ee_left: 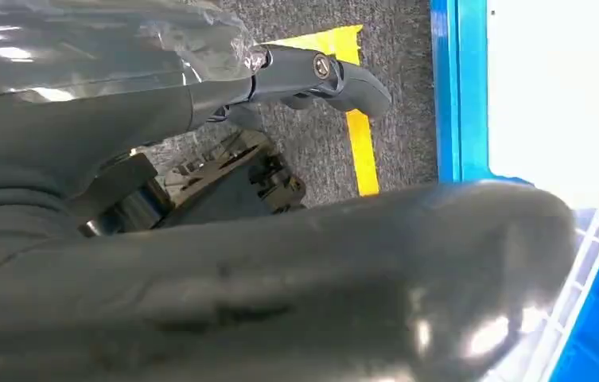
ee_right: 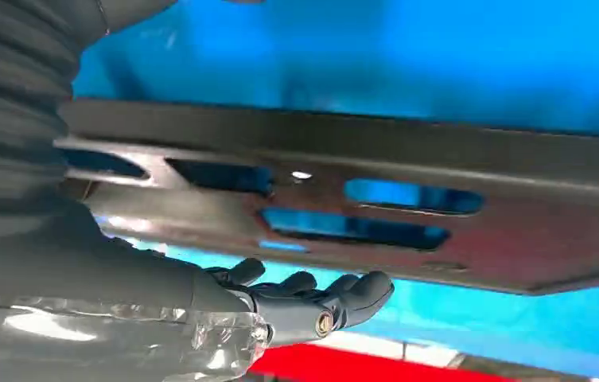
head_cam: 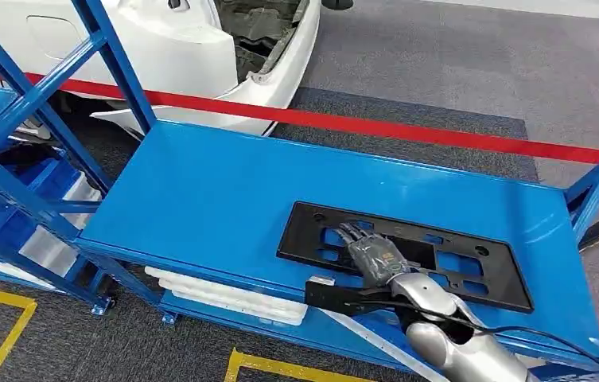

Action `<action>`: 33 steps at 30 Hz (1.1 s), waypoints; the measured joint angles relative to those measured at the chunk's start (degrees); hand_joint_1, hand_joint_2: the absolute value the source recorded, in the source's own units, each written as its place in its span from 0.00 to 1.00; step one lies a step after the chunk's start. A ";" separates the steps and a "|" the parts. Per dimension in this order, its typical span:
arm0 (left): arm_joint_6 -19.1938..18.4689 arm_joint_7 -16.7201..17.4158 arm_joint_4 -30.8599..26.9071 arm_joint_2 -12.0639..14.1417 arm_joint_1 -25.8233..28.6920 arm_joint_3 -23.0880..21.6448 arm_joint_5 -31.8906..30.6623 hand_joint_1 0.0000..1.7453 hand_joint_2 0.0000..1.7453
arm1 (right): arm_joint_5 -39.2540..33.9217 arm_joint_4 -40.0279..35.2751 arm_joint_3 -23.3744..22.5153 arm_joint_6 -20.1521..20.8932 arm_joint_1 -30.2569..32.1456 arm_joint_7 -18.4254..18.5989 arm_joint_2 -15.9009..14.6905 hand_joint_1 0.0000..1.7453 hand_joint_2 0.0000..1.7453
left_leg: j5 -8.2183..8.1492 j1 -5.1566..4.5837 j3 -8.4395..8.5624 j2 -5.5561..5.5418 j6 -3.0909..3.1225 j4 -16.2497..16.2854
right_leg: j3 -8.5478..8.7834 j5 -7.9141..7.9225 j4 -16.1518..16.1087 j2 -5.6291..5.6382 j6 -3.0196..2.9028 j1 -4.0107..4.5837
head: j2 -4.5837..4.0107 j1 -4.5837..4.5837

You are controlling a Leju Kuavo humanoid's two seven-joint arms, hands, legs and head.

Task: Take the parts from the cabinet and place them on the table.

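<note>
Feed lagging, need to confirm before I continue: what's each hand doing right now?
Left hand: holds nothing, fingers slightly bent, hanging over the floor.
Right hand: open, fingers extended over the black plastic panel, not gripping it.

Right arm [head_cam: 455,338]: silver, smooth, rounded shell segments, glossy finish. A thin black cable [head_cam: 534,334] runs along its outer side toward 4 o'clock. A black bracket [head_cam: 344,296] is mounted at the wrist. Right hand [head_cam: 371,253]: grey ribbed cover, dark fingers [ee_right: 344,293], clear plastic film wrapped over the back, a small brass-coloured screw at one finger. Left hand [ee_left: 200,239]: thick grey thumb, dark fingers [ee_left: 336,79], same clear film, one round screw head visible.
</note>
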 joint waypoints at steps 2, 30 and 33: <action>0.02 0.02 0.00 0.00 0.01 0.00 0.20 0.00 0.00 | 2.03 0.28 0.02 0.02 -0.02 0.67 0.00 0.00 1.00 | 0.00 0.00 0.00 0.00 0.00 0.00 | 0.00 0.00 0.00 0.00 0.00 0.00 | 0.00 0.00; -0.59 0.15 0.00 0.00 0.04 0.00 1.33 0.00 0.00 | 19.27 7.82 0.13 -6.97 -1.44 1.73 1.90 0.00 1.00 | 0.00 0.00 0.22 0.00 0.00 -0.02 | 0.22 0.00 0.00 0.00 0.00 0.00 | 0.00 0.00; -0.59 0.15 0.00 0.02 0.04 0.00 1.22 0.00 0.00 | 19.86 9.16 -0.15 -9.29 -1.44 1.07 2.38 0.00 1.00 | 0.01 -0.01 0.23 0.00 -0.01 -0.02 | 0.23 0.00 0.00 0.00 0.00 0.00 | 0.00 0.00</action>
